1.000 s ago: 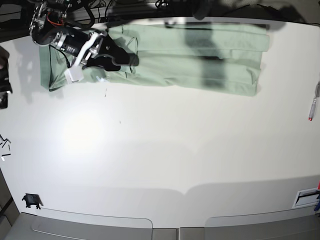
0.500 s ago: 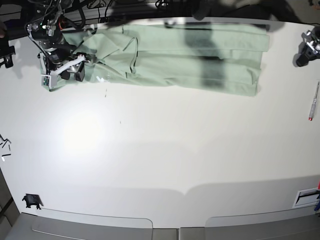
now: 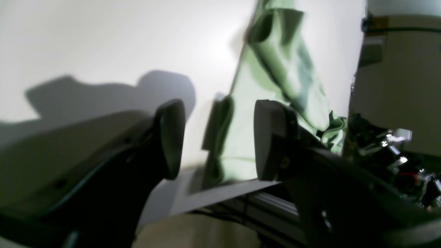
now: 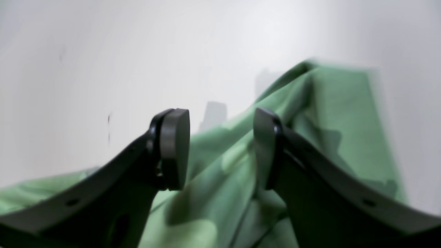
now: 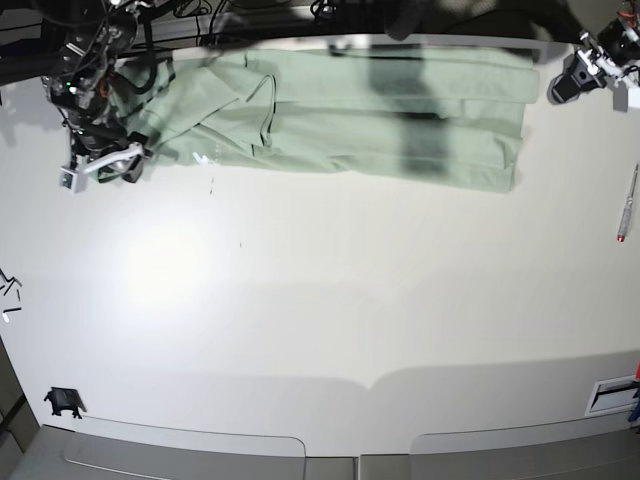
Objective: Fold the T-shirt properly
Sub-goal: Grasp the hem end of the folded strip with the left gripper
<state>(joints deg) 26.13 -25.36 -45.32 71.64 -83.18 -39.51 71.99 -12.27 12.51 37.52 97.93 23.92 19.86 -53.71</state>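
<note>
The pale mint-green T-shirt (image 5: 380,110) lies as a long folded band along the table's far edge. At its left end my right gripper (image 5: 103,168) hovers open; in the right wrist view its fingers (image 4: 174,148) stand apart above rumpled green cloth (image 4: 220,193), holding nothing. Just off the shirt's right end is my left gripper (image 5: 557,90). The left wrist view shows it open (image 3: 220,141), with the shirt's end (image 3: 275,69) beyond the fingertips and nothing gripped.
A red and silver pen (image 5: 627,205) lies near the right edge. On the left are small black bits (image 5: 8,290), with a black clip (image 5: 62,402) at the front left. A white slot (image 5: 612,393) sits at the front right. The table edge (image 3: 224,196) runs under the left gripper.
My right gripper has moved left off the shirt's middle-left to its left end. The left arm has come into view at the right and moved up beside the shirt's right end.
</note>
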